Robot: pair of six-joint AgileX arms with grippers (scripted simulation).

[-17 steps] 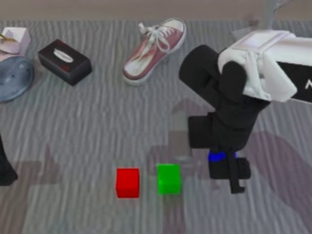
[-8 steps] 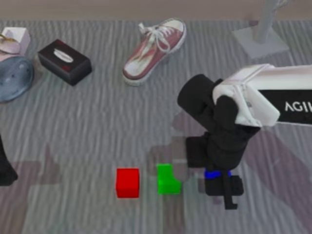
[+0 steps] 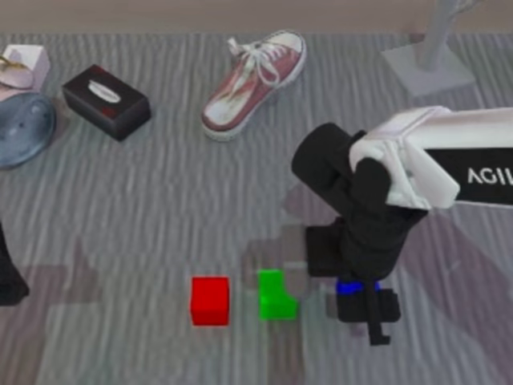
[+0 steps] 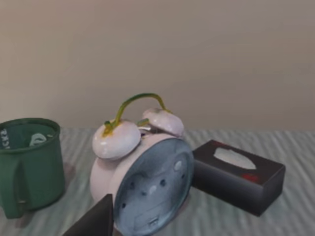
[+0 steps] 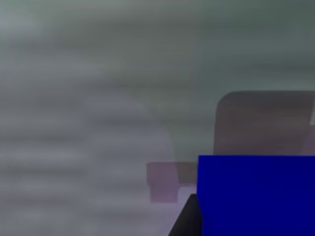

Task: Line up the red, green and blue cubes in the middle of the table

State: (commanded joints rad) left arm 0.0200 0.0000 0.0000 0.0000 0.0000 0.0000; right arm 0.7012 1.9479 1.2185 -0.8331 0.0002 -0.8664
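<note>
The red cube [image 3: 210, 301] and the green cube [image 3: 276, 295] sit side by side on the table [image 3: 160, 216] near its front middle, a small gap between them. My right gripper [image 3: 361, 299] hangs low just right of the green cube, shut on the blue cube [image 3: 357, 286]. Only a thin blue strip shows under the wrist from above. In the right wrist view the blue cube [image 5: 256, 194] fills the corner, with one dark finger [image 5: 184, 221] against its side. My left arm [image 3: 8, 277] is parked at the table's left edge.
A red sneaker [image 3: 255, 80] lies at the back middle, a black tissue box [image 3: 107, 100] at the back left, an alarm clock [image 3: 20, 120] beside it. A grey stand [image 3: 429, 60] rises at the back right. The left wrist view shows a green mug [image 4: 29, 164].
Over the last second my right arm came forward and down with the blue cube, ending close to the green cube's right side. It has stayed still for the last half second.
</note>
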